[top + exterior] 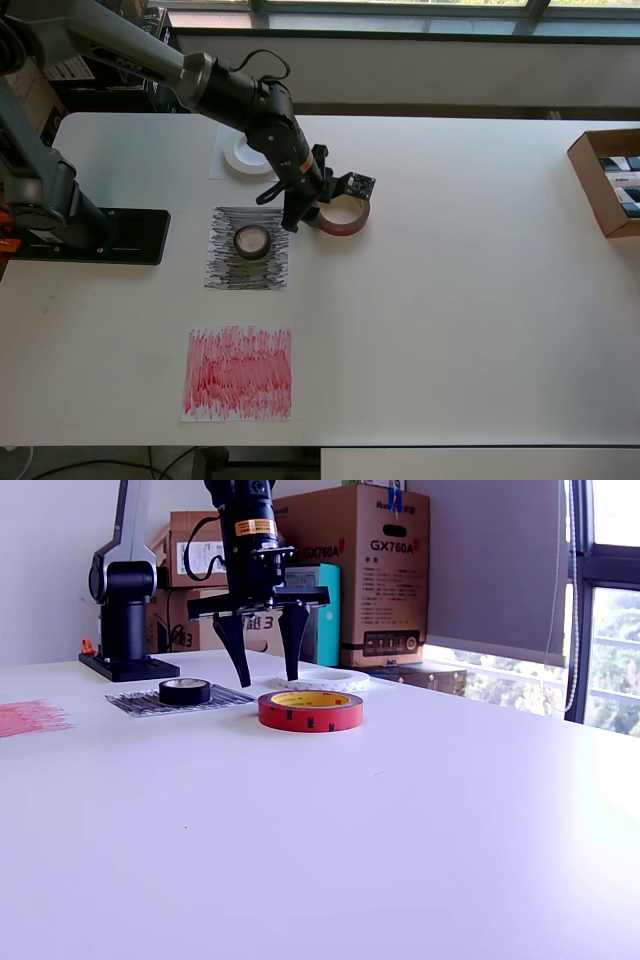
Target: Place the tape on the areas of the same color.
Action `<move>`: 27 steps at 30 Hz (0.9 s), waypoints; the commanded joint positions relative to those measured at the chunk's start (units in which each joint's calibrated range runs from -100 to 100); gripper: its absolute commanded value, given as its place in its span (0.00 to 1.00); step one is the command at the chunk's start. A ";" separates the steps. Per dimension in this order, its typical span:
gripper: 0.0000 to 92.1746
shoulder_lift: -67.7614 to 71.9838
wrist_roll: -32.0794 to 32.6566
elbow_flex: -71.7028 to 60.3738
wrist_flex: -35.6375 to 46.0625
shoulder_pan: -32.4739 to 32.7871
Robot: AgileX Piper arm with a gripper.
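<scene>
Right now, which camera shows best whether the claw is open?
The exterior view: the gripper hangs open above the table, fingers apart, behind the red roll. The overhead view shows the gripper mostly hidden under the arm.

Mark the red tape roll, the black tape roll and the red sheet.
red tape roll (310,711): exterior view, outer side wall.
black tape roll (252,241): overhead view, top rim.
red sheet (238,372): overhead view, centre of paper.

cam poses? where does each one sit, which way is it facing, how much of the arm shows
Overhead view: above the table, looking straight down; the arm's base, links and gripper show.
Exterior view: near tabletop height, looking across toward stacked boxes; open gripper and arm base show.
Shared: red roll, black roll on black sheet, white ring.
</scene>
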 commanded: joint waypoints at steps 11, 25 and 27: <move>0.66 -0.08 2.24 -0.88 0.18 -1.92; 0.65 5.54 3.63 -6.33 0.44 -2.00; 0.65 6.56 3.63 -7.88 1.80 -2.00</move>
